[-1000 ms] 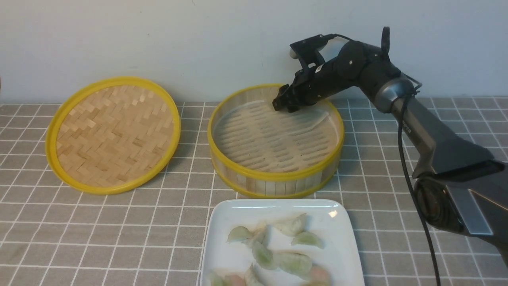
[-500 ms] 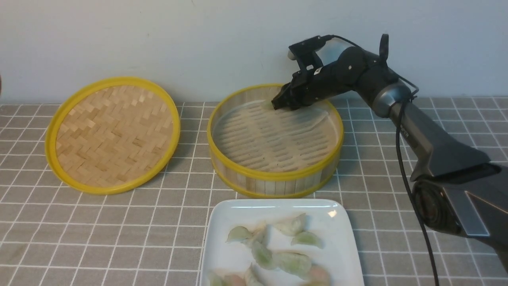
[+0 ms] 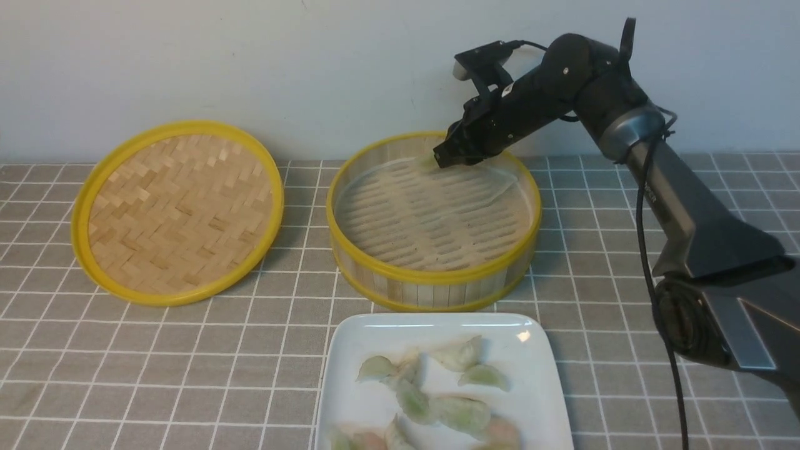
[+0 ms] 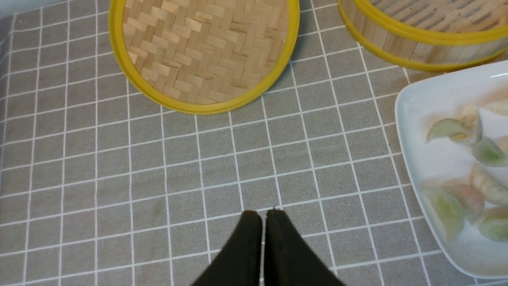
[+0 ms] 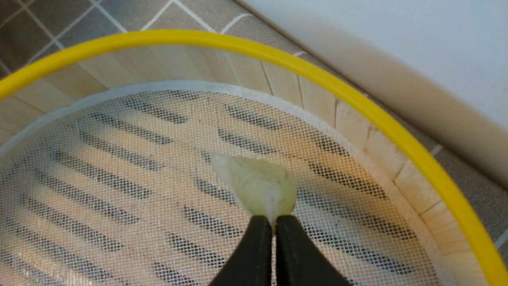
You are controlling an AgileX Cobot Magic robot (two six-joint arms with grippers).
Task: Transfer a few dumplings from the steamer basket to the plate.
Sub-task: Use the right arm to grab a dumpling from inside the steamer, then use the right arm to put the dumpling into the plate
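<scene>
Several dumplings [image 3: 462, 414] lie on the plate [image 3: 375, 325]. The right fingers [image 5: 262, 228] pinch the steamer basket's [image 3: 431, 275] only visible dumpling [image 5: 258, 184] at twelve o'clock. The left fingers [image 4: 256, 226] are closed, empty.

On my front feed I see a table [image 3: 187, 375] covered in grey squares with thin white grid lines, running back to a pale wall. Three things sit directly on it. A woven lid [image 3: 178, 212] with a yellow rim lies at centre left. The steamer basket [image 3: 431, 287] stands upright mid-frame, near the lid but apart from it. The plate [image 3: 375, 337] sits at lower centre, just below the basket with a narrow strip of table between, its lower edge cut off by the frame.
</scene>
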